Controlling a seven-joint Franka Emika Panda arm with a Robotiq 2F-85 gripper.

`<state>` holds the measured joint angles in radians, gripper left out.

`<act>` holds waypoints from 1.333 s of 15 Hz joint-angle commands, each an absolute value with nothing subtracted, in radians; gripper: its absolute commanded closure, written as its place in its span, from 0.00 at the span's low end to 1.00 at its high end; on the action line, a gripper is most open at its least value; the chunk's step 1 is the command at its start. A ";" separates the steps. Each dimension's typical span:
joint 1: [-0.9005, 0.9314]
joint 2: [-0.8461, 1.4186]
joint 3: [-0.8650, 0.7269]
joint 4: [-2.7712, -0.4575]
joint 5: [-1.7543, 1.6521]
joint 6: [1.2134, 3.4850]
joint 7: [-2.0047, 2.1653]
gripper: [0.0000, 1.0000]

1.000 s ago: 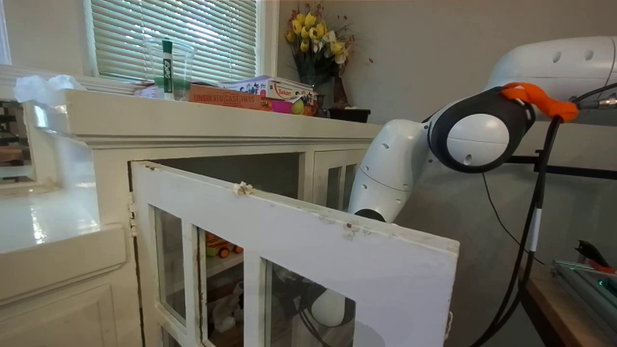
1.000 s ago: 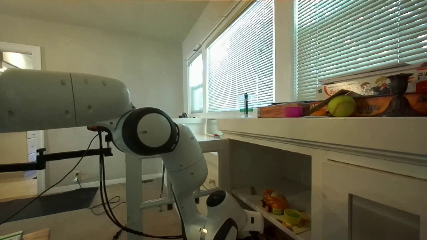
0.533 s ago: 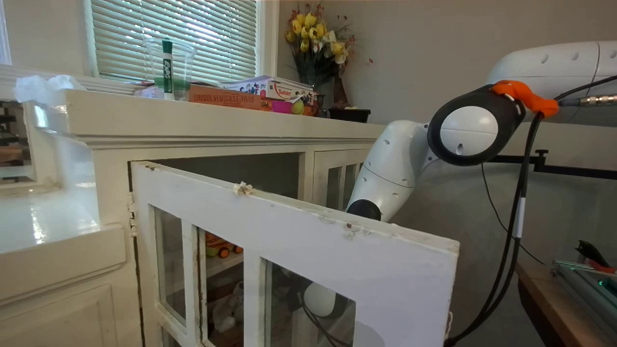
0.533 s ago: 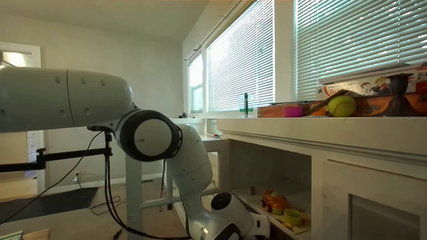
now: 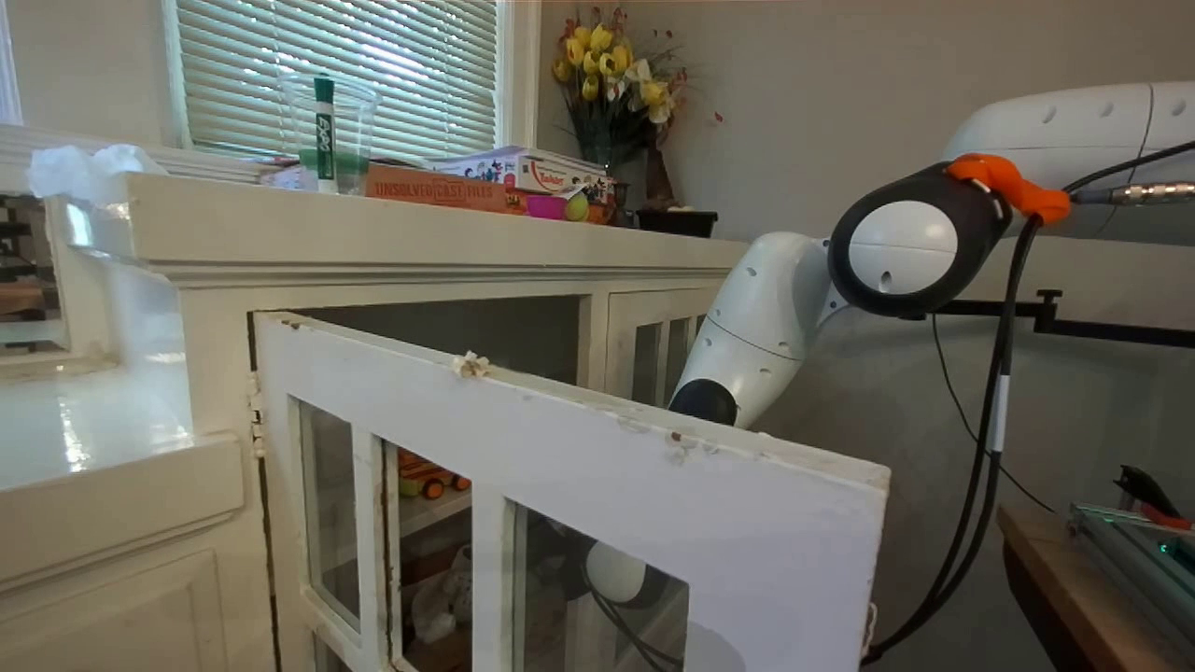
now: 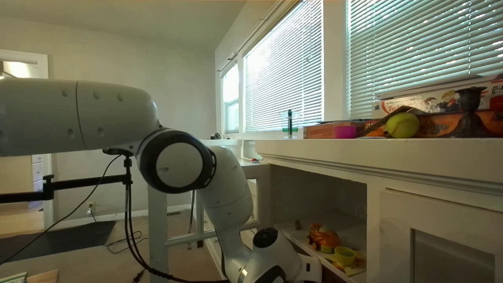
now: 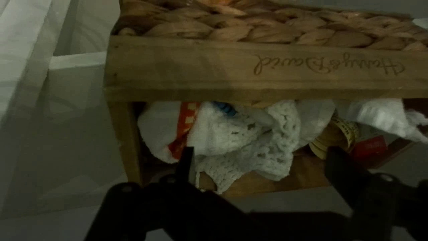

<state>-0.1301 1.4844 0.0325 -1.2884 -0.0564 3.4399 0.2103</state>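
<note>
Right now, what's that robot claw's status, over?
Gripper open, nothing gripped. White crocheted cloth ahead, inside wooden crate. Lettered board beside cloth, possibly in the way.

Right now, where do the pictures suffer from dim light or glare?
Wrist view: dim, black pincer almost a silhouette, white crocheted cloth clearer; in both exterior views, daylight glows through pale slatted blinds; in an exterior view, glare on the glossy white surface.

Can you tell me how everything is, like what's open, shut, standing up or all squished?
gripper: open, holding nothing
white lacy cloth: crumpled, inside the wooden box
wooden box: open, with more things in it
big cabinet door: swung open
next cabinet door: shut
window blinds: lowered
green marker: standing upright, cap on
clear cup: upright
</note>
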 commanded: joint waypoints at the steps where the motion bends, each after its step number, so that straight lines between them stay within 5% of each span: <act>1: -0.155 1.484 0.064 -1.264 -0.039 3.397 0.149 0.00; 3: -0.158 1.484 0.067 -1.255 -0.038 3.385 0.138 0.00; 4: -0.156 1.489 0.065 -1.244 -0.035 3.379 0.134 0.25; 15: -0.148 1.494 0.062 -1.228 -0.029 3.361 0.114 0.98; 20: -0.142 1.494 0.055 -1.229 -0.024 3.364 0.116 1.00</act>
